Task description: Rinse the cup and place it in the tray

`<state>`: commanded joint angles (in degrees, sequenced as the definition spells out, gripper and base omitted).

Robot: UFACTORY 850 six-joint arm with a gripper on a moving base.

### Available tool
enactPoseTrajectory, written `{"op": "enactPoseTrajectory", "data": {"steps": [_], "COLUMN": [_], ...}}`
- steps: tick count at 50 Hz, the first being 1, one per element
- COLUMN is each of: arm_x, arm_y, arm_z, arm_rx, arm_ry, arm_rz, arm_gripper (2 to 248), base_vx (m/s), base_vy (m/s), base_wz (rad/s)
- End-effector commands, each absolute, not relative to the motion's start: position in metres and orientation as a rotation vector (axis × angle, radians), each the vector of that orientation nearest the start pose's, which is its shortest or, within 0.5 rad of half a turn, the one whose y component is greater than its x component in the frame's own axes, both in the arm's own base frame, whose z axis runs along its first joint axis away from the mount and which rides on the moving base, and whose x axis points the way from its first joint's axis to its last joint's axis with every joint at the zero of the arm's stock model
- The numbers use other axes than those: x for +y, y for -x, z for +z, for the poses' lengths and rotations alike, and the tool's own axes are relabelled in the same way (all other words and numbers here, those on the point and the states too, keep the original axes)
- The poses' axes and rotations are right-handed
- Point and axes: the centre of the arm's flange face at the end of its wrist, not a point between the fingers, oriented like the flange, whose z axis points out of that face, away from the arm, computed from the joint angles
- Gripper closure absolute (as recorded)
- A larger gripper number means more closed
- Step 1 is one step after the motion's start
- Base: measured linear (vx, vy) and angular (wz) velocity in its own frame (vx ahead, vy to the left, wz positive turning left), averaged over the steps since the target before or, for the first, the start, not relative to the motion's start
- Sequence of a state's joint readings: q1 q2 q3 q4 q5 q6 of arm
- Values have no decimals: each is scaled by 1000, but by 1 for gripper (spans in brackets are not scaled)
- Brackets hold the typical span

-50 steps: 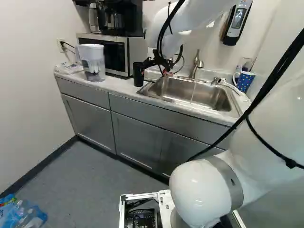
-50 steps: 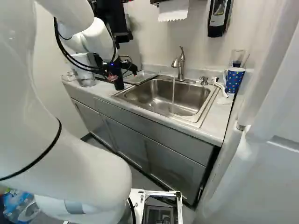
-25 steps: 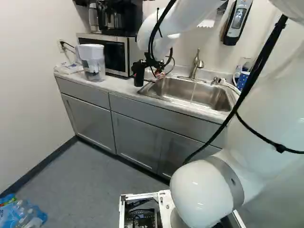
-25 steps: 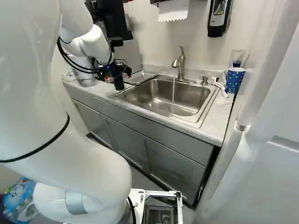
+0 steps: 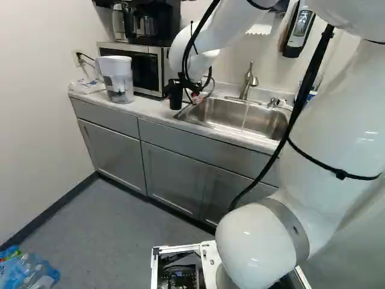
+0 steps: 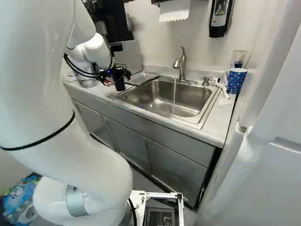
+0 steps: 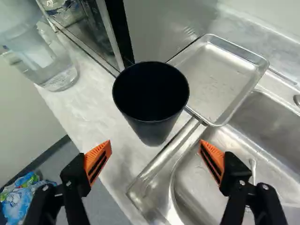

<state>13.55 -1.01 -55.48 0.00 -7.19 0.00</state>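
"Two orange-padded fingers on my black gripper stand spread. The cup?"

"Black, tapered cup: upright on the pale counter, ahead of my fingers, near the shallow silver metal tray. Right base view: upper frame, left of centre. Water runs into the steel sink."

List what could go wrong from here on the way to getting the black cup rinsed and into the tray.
The open jaws have the black cup ahead of them, not gripped; a badly lined-up approach might tip it.

The cup stands close beside the sink and the metal tray, so a sideways nudge could drive it into either.

Water is running into the sink; a wet cup may slip in the grip.
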Motion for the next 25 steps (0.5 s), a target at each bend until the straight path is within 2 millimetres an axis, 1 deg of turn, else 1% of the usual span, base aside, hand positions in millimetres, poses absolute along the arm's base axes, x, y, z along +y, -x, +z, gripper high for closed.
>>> {"op": "enactPoseTrajectory", "data": {"steps": [25], "arm_x": [122], "arm_y": [-507], "arm_z": [545], "arm_rx": [-326], "arm_ry": [2741], "arm_rz": [-1277], "arm_gripper": [3], "base_vx": [0], "base_vy": [0], "base_wz": [0]}}
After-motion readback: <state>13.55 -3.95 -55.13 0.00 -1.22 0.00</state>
